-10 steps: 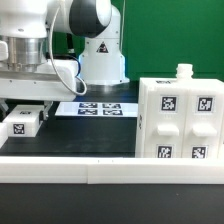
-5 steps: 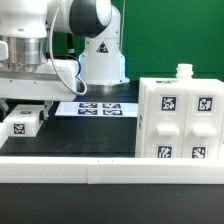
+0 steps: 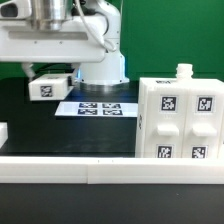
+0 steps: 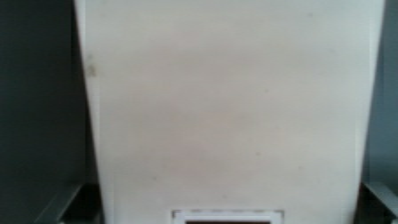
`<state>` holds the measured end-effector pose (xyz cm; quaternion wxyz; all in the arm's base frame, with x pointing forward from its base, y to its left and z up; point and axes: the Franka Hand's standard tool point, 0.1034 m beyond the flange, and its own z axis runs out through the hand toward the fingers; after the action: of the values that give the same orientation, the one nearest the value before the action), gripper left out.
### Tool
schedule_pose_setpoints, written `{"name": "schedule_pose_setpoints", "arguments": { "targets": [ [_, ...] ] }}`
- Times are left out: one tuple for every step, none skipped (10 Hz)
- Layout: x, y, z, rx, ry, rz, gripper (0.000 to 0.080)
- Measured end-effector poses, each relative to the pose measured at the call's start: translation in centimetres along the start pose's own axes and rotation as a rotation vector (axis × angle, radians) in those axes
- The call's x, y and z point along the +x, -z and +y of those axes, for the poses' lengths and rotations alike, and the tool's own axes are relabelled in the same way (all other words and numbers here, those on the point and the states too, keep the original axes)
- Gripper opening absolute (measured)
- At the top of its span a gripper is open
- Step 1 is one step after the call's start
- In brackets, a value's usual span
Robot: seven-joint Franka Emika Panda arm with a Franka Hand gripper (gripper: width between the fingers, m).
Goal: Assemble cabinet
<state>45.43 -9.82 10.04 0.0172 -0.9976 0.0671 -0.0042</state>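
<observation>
The cabinet (image 3: pixel 178 120) is a large white box with tagged inset panels, standing on the black table at the exterior view's right. My gripper (image 3: pixel 48 78) is at the exterior view's upper left, well apart from the cabinet. It is shut on a small white tagged part (image 3: pixel 48 87) and holds it in the air above the table. In the wrist view this white part (image 4: pixel 222 110) fills most of the picture, and the dark fingers (image 4: pixel 63 205) show at its two sides.
The marker board (image 3: pixel 100 107) lies flat on the table below and beside the held part. A small white peg (image 3: pixel 184 71) stands on top of the cabinet. Another white piece (image 3: pixel 3 131) shows at the left edge. A white rail (image 3: pixel 110 168) runs along the front.
The gripper has risen from the table with the small white tagged part in it and shifted toward the exterior view's right. The cabinet has not moved.
</observation>
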Motion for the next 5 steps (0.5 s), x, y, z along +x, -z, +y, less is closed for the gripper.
{"name": "schedule_pose_setpoints", "arguments": {
  "targets": [
    [0.00, -0.06, -0.13, 0.001, 0.018, 0.001, 0.0560],
    [-0.02, -0.14, -0.07, 0.001, 0.017, -0.001, 0.0560],
    [0.00, -0.13, -0.11, 0.001, 0.017, -0.001, 0.0560],
    [0.00, -0.14, -0.14, 0.001, 0.018, -0.001, 0.0560],
    [0.01, 0.06, -0.35, 0.003, 0.017, -0.003, 0.0560]
  ]
}}
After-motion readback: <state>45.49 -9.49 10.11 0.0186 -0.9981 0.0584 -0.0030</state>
